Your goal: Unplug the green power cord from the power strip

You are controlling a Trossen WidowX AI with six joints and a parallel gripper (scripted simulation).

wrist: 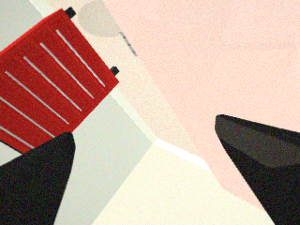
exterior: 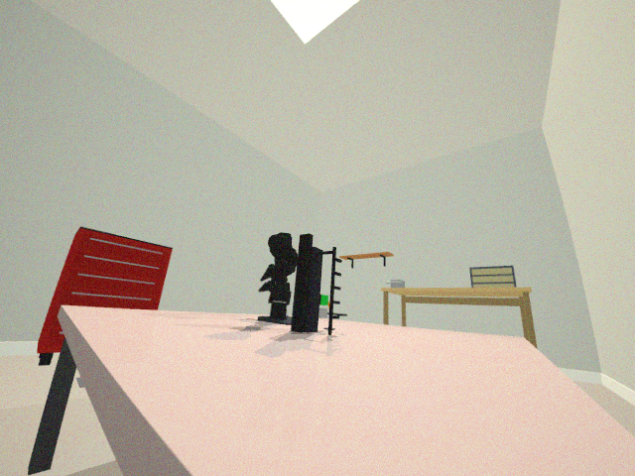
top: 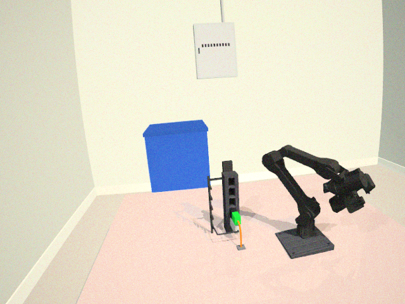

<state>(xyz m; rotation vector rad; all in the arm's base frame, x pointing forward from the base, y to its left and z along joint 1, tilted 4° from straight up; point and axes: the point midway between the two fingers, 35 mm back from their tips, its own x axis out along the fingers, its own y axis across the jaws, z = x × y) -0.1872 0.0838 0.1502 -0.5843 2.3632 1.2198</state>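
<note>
The dark power strip (top: 225, 202) (exterior: 306, 292) stands upright on the pink table top (top: 157, 261) (exterior: 384, 400). The green plug (top: 236, 218) (exterior: 323, 299) is against its socket face, below three visible empty sockets. How deep it sits in the strip cannot be told. An orange cord (top: 241, 234) runs from the plug down to a small grey plate on the table. A light grey block shows just under the plug. My gripper (top: 347, 206) (exterior: 262, 280) (wrist: 146, 130) is open and empty, well away from plug, cord and strip, beyond the arm's base. Neither plug nor strip shows in the wrist view.
A thin black rack (top: 210, 206) (exterior: 333, 292) with short prongs stands beside the strip, on the side away from the arm. The arm's base plate (top: 291, 245) is on the table. A blue bin (top: 178, 160) and a red cabinet (exterior: 112, 271) (wrist: 56, 80) stand beyond the table.
</note>
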